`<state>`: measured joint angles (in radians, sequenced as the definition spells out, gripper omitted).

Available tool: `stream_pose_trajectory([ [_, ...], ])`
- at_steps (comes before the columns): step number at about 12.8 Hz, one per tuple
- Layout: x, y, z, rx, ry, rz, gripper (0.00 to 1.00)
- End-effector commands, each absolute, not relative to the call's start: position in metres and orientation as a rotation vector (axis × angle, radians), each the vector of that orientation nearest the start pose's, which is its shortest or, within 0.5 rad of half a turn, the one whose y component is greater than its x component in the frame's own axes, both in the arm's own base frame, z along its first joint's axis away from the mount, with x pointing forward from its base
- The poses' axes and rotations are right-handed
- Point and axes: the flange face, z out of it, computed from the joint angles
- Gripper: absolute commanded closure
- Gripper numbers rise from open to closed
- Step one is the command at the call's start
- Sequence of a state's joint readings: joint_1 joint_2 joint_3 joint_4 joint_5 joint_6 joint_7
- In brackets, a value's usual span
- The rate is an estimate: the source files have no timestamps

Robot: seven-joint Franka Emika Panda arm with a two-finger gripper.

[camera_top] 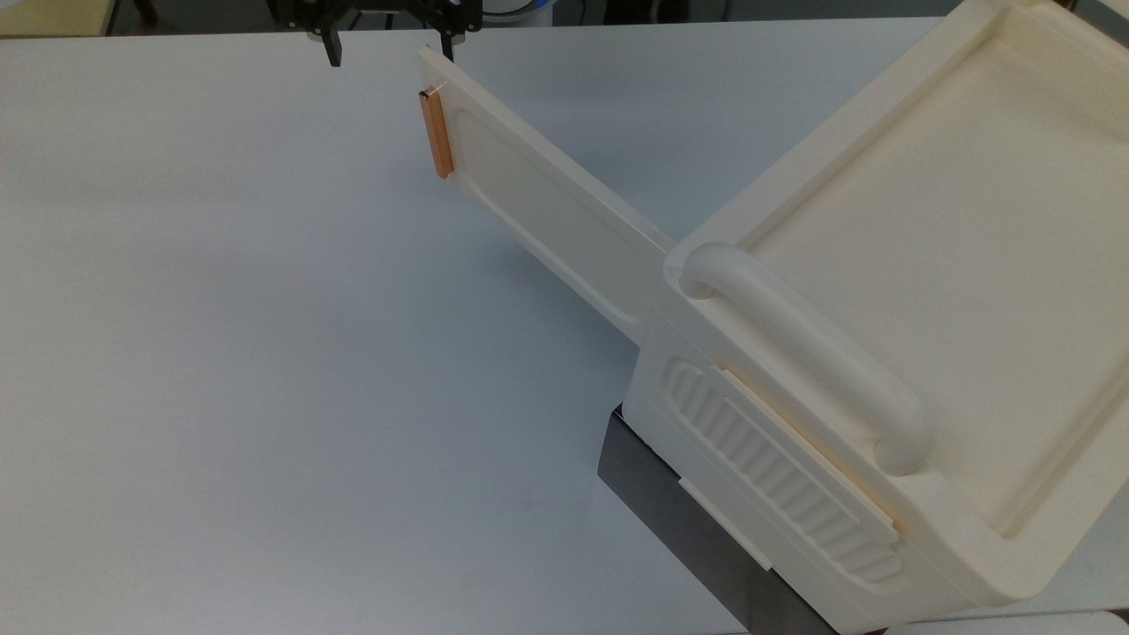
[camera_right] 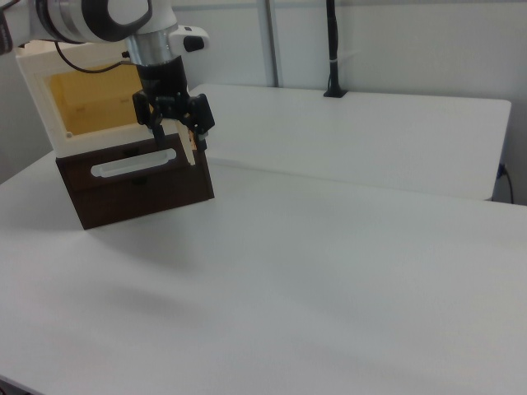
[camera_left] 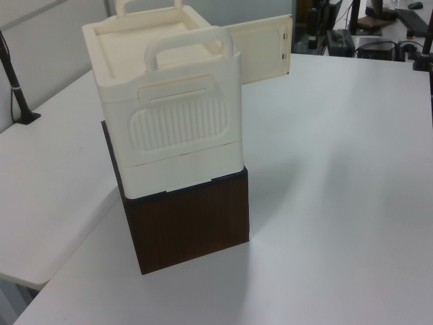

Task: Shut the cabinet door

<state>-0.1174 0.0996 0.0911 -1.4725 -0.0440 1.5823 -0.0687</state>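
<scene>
I see the cabinet door (camera_top: 547,190) swung wide open, sticking out from the cabinet (camera_top: 926,265) toward the top view's upper left; my gripper (camera_top: 388,48) hangs at the door's free end, fingers spread, holding nothing, one finger just beside the edge near the copper strip (camera_top: 436,134); the door looks light, stiff and slick, so I judge a push at that far end beats pinching it.

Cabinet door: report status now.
Hand open, at the cabinet door's free end. Door swung wide open from cabinet. Table in its closing path bare.
</scene>
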Motion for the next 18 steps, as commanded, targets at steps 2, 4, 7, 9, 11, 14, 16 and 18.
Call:
stream_pose_trajectory([
  [2, 0.582, -0.03, 0.618, -3.183, -0.032, -0.034, 0.0],
  [4, 0.582, -0.03, 0.618, -3.183, -0.035, -0.034, 0.0],
  [7, 0.582, -0.029, 0.618, -3.181, -0.035, -0.036, 0.0],
  [9, 0.582, -0.034, 0.619, -3.178, -0.032, -0.039, 0.24],
  [11, 0.581, -0.037, 0.62, -3.174, -0.037, -0.046, 0.67],
  [14, 0.582, -0.038, 0.62, -3.167, -0.034, -0.049, 1.0],
  [16, 0.584, -0.038, 0.62, -3.164, -0.032, -0.054, 1.0],
  [18, 0.586, -0.04, 0.626, -3.163, -0.024, -0.1, 1.0],
])
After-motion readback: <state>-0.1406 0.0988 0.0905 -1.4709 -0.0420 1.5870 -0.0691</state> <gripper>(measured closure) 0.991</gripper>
